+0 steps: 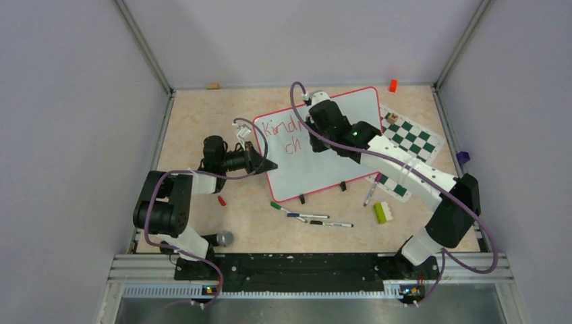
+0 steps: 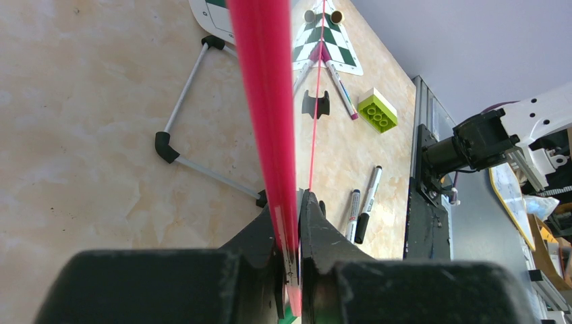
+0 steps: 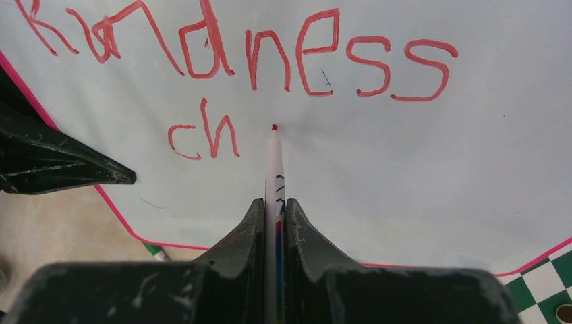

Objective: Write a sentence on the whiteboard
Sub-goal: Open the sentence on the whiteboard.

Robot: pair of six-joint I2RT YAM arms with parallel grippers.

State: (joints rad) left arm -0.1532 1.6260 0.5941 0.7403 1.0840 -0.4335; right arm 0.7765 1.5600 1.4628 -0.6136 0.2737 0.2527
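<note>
Glossy white red-framed whiteboard (image 1: 317,169): likely stiff, light, slide-prone; left gripper (image 2: 297,200) clamped on its 9 o'clock edge; right gripper (image 3: 273,206) clamped on slim white marker (image 3: 274,162).

- Left arm (image 1: 165,206): black joints, white link, purple cable looped above.
- Right arm (image 1: 411,172): long white links, black joints, green light toward 11 o'clock.
- Right gripper (image 3: 274,202): black, scuffed.

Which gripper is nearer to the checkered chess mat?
Right. The right gripper holds a marker over the middle of the whiteboard; the left gripper clamps the board's edge farthest from the chess mat.
</note>
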